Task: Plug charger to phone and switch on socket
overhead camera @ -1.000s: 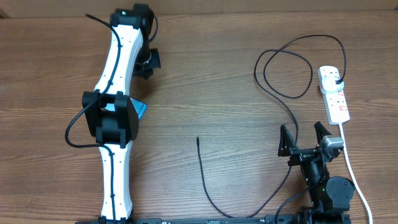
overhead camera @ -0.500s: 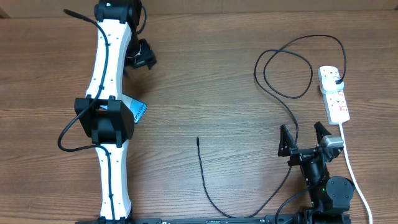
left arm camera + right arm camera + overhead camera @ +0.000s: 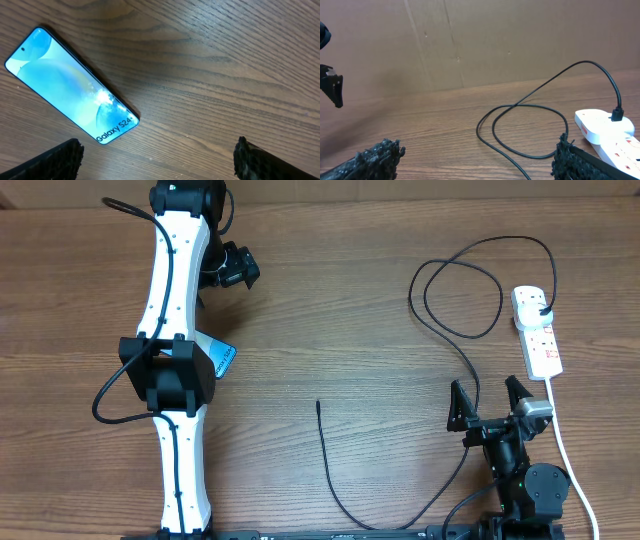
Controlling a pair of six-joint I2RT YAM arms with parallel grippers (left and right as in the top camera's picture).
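Galaxy S24 phone (image 3: 72,85), screen lit, flat on table (image 3: 350,300) at 9 o'clock near left gripper (image 3: 157,160), jaws spread, empty; charger (image 3: 330,470) tip loose near 6 o'clock; socket (image 3: 538,330) at 3 o'clock; right gripper (image 3: 487,395) spread, empty, 5 o'clock.

Overhead faces straight down; right wrist, low, shares the socket (image 3: 538,330).

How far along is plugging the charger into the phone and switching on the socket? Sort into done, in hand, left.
Done: the charger has its black plug in the socket. In hand: nothing; both arms' jaws stand open and empty. Left: its loose tip must go into the phone, lying screen-up, then the switch, state unreadable.
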